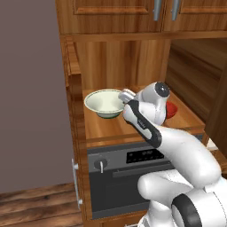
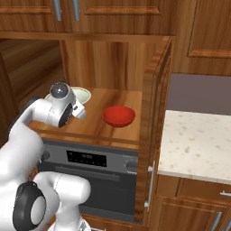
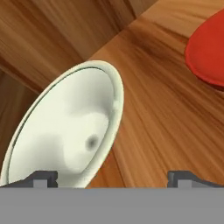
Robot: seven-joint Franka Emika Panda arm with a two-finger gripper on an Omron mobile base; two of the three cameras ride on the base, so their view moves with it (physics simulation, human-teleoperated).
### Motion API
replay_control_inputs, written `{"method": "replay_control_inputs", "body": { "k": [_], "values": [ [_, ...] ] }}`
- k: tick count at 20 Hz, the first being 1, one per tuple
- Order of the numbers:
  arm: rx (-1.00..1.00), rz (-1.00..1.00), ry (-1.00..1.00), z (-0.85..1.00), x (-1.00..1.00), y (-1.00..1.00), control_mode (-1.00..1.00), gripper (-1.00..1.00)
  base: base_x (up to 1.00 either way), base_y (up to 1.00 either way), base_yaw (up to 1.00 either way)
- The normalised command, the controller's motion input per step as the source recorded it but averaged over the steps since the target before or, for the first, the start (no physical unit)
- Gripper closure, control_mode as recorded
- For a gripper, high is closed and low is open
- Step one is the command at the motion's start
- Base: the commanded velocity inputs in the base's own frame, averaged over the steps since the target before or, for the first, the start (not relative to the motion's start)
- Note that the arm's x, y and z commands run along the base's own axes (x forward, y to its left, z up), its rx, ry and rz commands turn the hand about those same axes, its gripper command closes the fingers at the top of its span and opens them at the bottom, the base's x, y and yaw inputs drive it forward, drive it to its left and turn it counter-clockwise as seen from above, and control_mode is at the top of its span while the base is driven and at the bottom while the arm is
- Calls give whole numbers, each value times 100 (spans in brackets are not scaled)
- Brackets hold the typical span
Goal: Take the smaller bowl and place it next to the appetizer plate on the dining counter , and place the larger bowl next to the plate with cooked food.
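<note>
Hand open beside larger bowl.

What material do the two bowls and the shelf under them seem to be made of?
The larger bowl looks like glazed ceramic: pale cream-green, smooth, with soft shading inside. The smaller bowl is plain bright red with an even, slightly matte surface; it may be plastic or glazed ceramic, the look leaves this open. The shelf appears to be varnished wood, with clear brown grain lines.
</note>
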Motion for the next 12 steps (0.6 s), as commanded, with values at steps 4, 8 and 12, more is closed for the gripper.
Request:
{"method": "replay_control_inputs", "body": {
  "k": [4,8,12],
  "values": [
    [0,0,6,-19,58,13,-100,-100,0,0,0],
    [0,0,10,-24,40,17,-100,-100,0,0,0],
    [0,0,9,-23,29,17,-100,-100,0,0,0]
  ]
}}
